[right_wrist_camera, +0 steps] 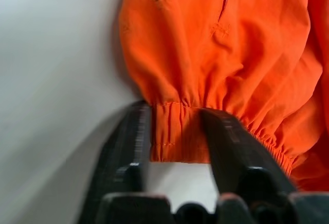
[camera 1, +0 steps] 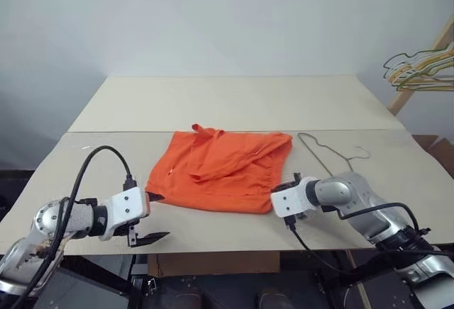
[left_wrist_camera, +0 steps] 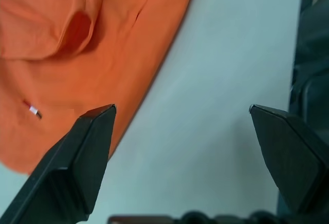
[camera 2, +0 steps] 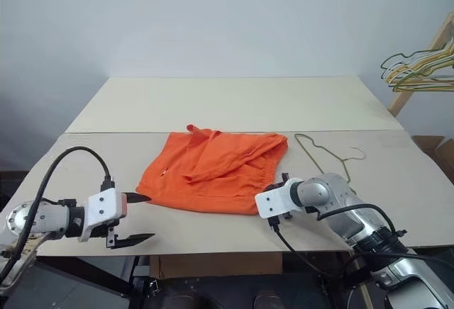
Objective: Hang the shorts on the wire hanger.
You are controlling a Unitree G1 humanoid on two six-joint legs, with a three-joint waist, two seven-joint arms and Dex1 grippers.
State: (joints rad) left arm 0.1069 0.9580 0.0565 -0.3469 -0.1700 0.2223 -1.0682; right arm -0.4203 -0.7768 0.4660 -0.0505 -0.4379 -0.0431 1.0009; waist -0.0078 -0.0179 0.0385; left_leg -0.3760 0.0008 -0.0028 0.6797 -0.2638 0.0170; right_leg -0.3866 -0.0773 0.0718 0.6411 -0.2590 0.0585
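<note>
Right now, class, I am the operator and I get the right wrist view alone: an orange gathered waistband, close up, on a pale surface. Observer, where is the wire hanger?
Observer: The wire hanger lies flat on the table, just past the right edge of the shorts, apart from them.
Operator: And the other arm?
Observer: The left gripper is open at the shorts' left edge and holds nothing.
Operator: Are the shorts spread out?
Observer: No, they lie crumpled, with a fold of fabric thrown across the middle.
</note>
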